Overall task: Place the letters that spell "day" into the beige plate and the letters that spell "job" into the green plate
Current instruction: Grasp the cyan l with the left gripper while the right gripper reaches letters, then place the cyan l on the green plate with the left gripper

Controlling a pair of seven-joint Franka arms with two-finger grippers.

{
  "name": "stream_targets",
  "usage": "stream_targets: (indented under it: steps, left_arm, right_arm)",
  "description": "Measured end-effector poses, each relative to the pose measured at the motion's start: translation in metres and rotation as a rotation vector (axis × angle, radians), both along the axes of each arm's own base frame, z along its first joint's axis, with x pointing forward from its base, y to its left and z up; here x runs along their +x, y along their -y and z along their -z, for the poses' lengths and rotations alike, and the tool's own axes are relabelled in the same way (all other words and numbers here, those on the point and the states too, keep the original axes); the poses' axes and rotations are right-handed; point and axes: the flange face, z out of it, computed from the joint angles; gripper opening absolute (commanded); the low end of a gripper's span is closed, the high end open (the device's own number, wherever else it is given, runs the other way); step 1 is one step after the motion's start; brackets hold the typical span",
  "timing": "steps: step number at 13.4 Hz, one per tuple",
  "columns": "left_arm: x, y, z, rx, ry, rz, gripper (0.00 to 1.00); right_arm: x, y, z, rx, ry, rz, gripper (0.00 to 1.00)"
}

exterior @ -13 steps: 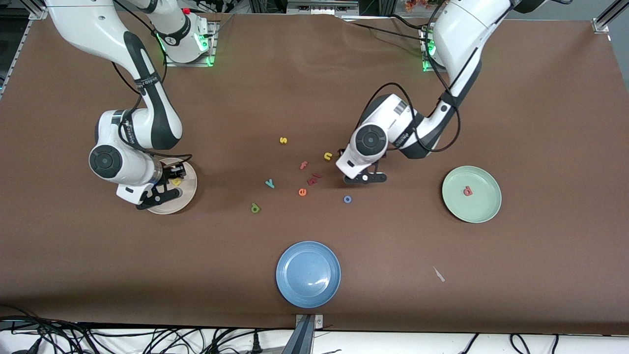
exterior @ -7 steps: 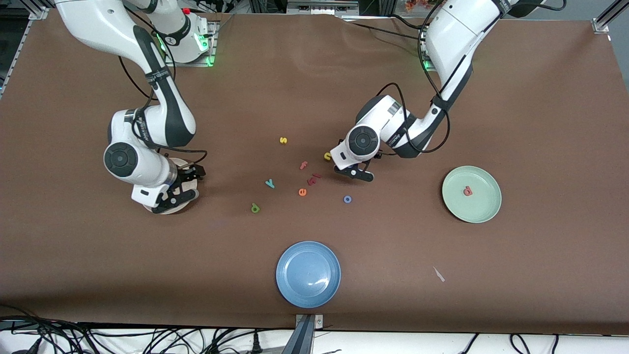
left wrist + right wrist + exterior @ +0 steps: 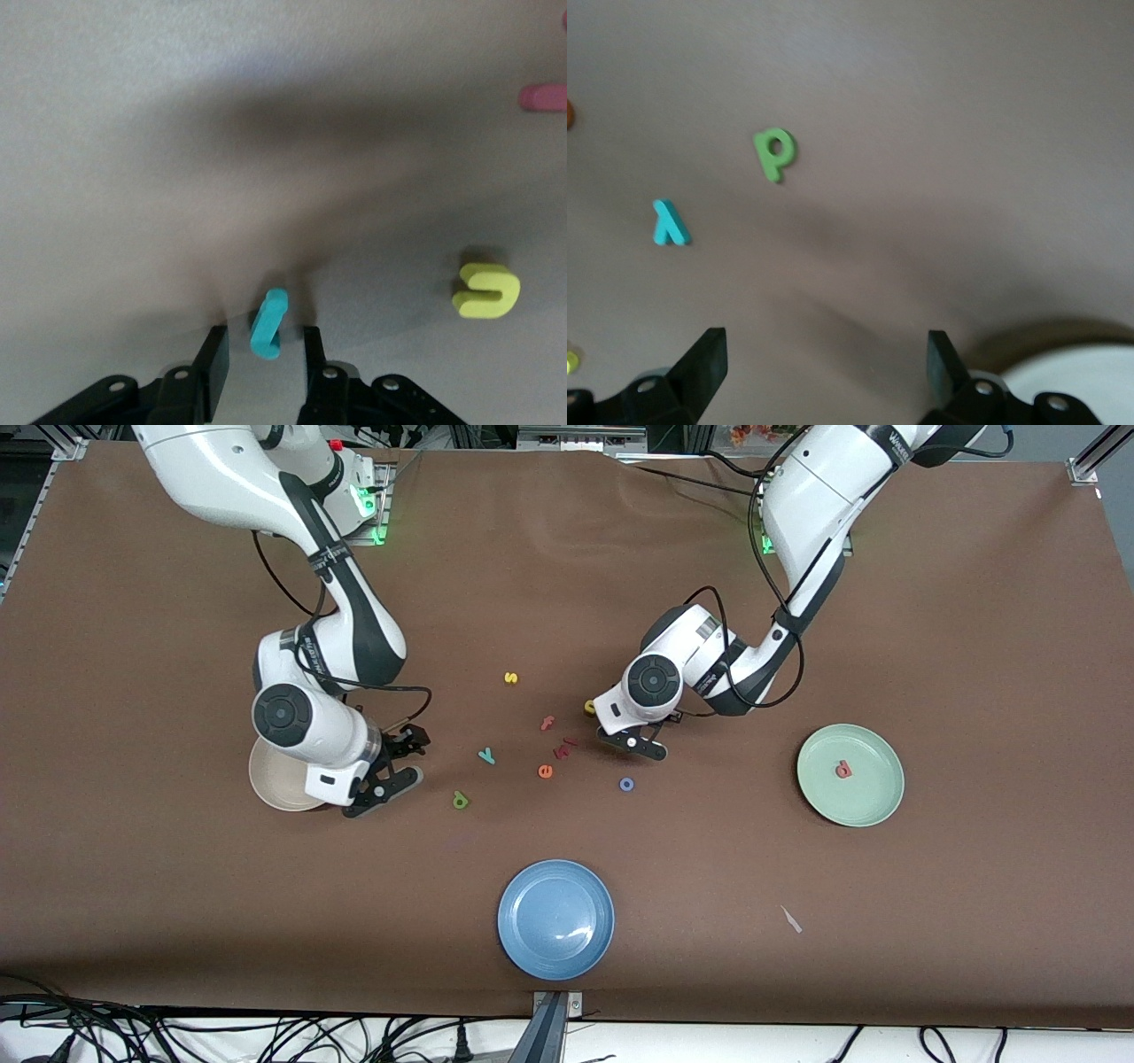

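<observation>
The left gripper (image 3: pixel 261 354) is seen half closed around the teal "j" (image 3: pixel 268 323), which stands on the table. The right gripper (image 3: pixel 394 762) is held wide open and empty beside the beige plate (image 3: pixel 270 779). The pinkish-red "b" (image 3: pixel 842 770) is found in the green plate (image 3: pixel 873 802).

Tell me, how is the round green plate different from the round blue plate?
The round pale green plate has a small pinkish-red foam letter lying in it; the round blue plate has no letter in it. The green plate sits toward the left arm's end of the table; the blue plate sits nearer the front camera, by the table's edge. Both are round, shallow and look about the same size.
</observation>
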Motion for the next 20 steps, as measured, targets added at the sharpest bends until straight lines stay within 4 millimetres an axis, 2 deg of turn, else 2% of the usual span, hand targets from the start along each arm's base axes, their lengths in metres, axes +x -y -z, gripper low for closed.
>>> stream_targets:
  steps: [1,2,6,8,10,13,15,17,18,20]
  left_arm:
    - [0.000,0.000,0.000,0.000,0.001,-0.001,0.10]
    - [0.000,0.000,0.000,0.000,0.001,-0.001,0.02]
    - [0.003,-0.002,-0.002,0.001,0.006,-0.004,0.00]
    - [0.006,-0.003,-0.003,-0.001,0.011,-0.008,0.00]
    - [0.018,-0.012,-0.015,0.006,0.013,-0.026,0.00]
    - [0.056,-0.061,-0.069,0.051,-0.016,-0.064,0.00]
    - [0.086,-0.112,-0.110,0.055,-0.038,-0.053,0.00]
    - [0.111,-0.166,-0.139,0.042,-0.063,-0.037,0.00]
    - [0.120,-0.189,-0.147,0.036,-0.073,-0.040,0.00]
    - [0.133,-0.237,-0.148,0.026,-0.089,-0.059,0.00]
  right_arm:
    - [0.002,-0.009,0.004,0.008,0.000,-0.011,1.00]
    - [0.003,-0.021,0.008,0.015,0.000,-0.025,1.00]
    - [-0.011,-0.072,0.026,0.019,-0.001,-0.077,1.00]
    - [-0.016,-0.084,0.030,0.020,0.008,-0.063,1.00]
    - [-0.019,-0.096,0.033,0.025,0.024,-0.058,1.00]
    - [-0.024,-0.115,0.040,0.038,0.065,-0.065,1.00]
    - [-0.030,-0.126,0.048,0.016,0.082,-0.077,1.00]
    - [-0.035,-0.134,0.053,-0.027,0.109,-0.084,1.00]
    - [-0.037,-0.137,0.054,-0.045,0.119,-0.087,1.00]
    - [-0.039,-0.139,0.058,-0.068,0.128,-0.101,1.00]
